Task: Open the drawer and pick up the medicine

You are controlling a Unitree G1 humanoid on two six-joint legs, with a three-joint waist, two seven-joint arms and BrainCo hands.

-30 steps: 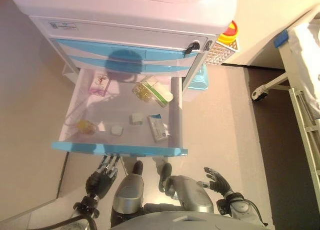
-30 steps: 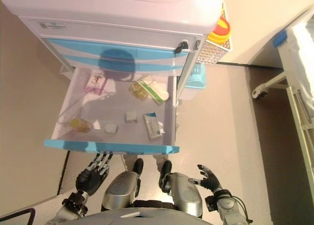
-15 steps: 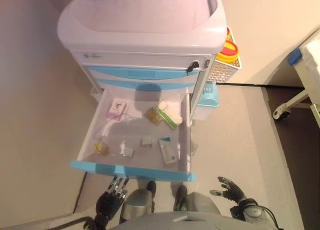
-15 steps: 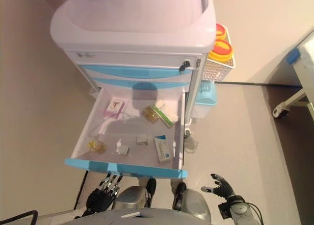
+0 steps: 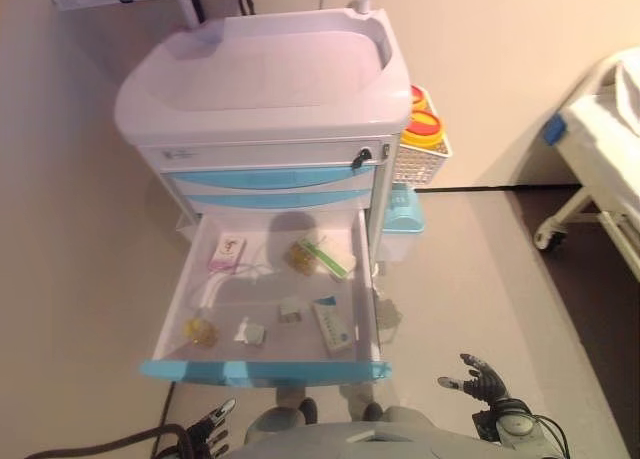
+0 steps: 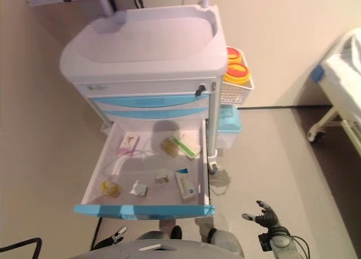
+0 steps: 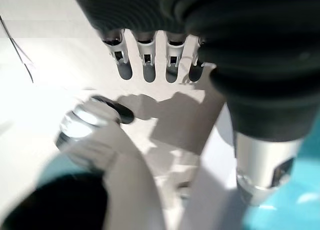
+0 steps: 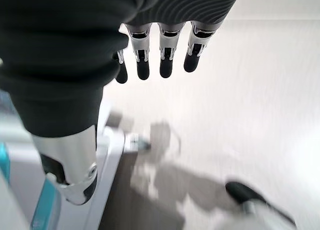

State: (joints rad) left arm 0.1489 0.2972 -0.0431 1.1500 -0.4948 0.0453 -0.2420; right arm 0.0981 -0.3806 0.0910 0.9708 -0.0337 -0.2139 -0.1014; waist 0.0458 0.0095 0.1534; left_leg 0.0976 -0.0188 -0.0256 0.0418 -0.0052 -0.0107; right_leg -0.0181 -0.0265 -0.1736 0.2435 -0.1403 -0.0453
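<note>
Already the bottom drawer (image 5: 265, 309) of the medical cart (image 5: 262, 89) stands fully pulled out, its blue front (image 5: 265, 371) nearest the robot, so opening looks done and the pick remains. Inside lie several small medicines: a white-and-blue box (image 5: 331, 325) near the right wall, a green-edged box (image 5: 326, 258) beside a yellow blister pack (image 5: 301, 255) toward the back, a pink-printed box (image 5: 226, 251) at back left, a small yellow item (image 5: 201, 330) at front left, and two small pale packets (image 5: 290, 308) mid-tray. Neither hand holds anything. The left hand (image 7: 145, 59) hangs low beneath the drawer front, fingers straight and relaxed; the right hand (image 5: 482, 381) is off to the right over the floor, fingers spread and empty. Both are well apart from the tray. A rising hand could strike the blue front from below and push the drawer back or jolt the contents; flat boxes lying on a smooth tray may also slide away from closing fingers.
</note>
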